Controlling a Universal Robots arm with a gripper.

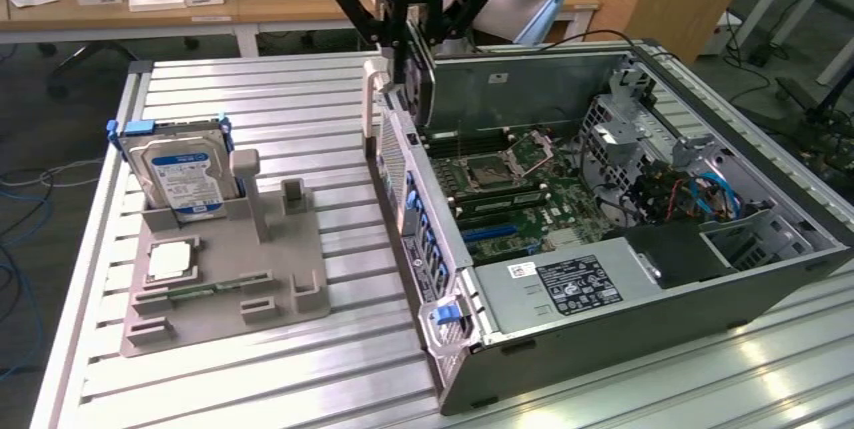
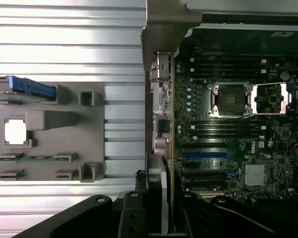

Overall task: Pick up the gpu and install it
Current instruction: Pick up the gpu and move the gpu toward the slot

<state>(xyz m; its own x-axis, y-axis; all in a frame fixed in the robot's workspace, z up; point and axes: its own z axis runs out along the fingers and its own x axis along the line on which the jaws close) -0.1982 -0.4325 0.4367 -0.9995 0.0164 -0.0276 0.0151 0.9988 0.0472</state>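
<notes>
The gpu [image 1: 422, 84], a thin flat card seen nearly edge-on, hangs upright in the gripper [image 1: 419, 44], whose black fingers are closed on its two faces, just above the rear wall of the open computer case [image 1: 747, 284]. Inside the case the green motherboard [image 1: 521, 204] lies uncovered, with free room above its long slots. Outside the case, on the ribbed aluminium table [image 1: 267, 89], a gray moulded fixture [image 1: 267, 249] holds a boxy hard drive [image 1: 187, 174] and a square silver processor chip [image 1: 171, 261], well apart from the card.
</notes>
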